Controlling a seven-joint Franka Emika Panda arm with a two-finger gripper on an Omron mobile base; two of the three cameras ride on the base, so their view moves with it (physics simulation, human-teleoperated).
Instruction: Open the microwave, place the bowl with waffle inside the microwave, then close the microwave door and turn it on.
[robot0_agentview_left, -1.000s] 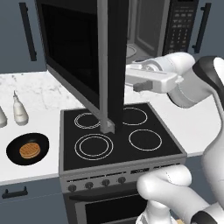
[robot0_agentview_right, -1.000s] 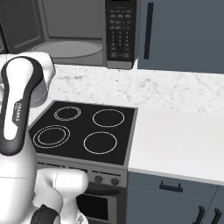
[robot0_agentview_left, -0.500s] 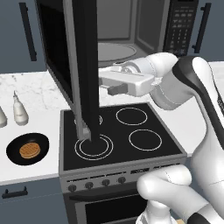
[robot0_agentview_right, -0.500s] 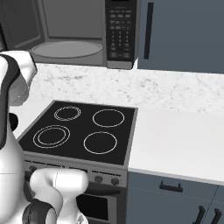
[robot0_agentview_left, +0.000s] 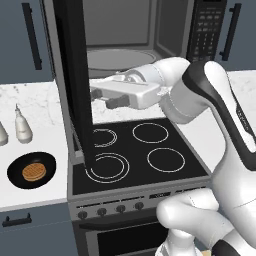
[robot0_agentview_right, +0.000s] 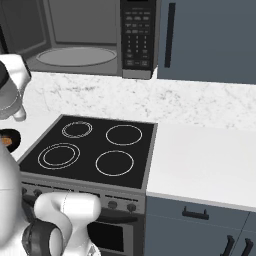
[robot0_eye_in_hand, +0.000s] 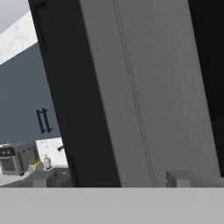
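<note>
The microwave (robot0_agentview_left: 207, 30) stands open, its grey inside and round turntable (robot0_agentview_left: 120, 57) showing. The microwave door (robot0_agentview_left: 75, 85) is swung far out to the left and I see it edge-on. My gripper (robot0_agentview_left: 104, 96) reaches left over the stove, right up at the door's inner face, open and holding nothing. In the hand view that grey inner face (robot0_eye_in_hand: 153, 87) is very close, with the gripper (robot0_eye_in_hand: 111, 179) spread wide at the bottom. On the counter to the left of the stove sits the black bowl (robot0_agentview_left: 32, 171) with the waffle (robot0_agentview_left: 34, 171) in it. The microwave's keypad (robot0_agentview_right: 135, 35) and the bowl's rim (robot0_agentview_right: 7, 140) also appear in the right base view.
The black four-ring stove (robot0_agentview_left: 135, 150) lies under the arm. Two white bottles (robot0_agentview_left: 22, 125) stand behind the bowl. Dark blue cabinets (robot0_agentview_right: 205, 40) flank the microwave. A white counter (robot0_agentview_right: 200, 165) stretches right of the stove.
The microwave door has swung further left, opening wider. My arm and gripper have followed it leftward over the stove. The bowl has not moved.
</note>
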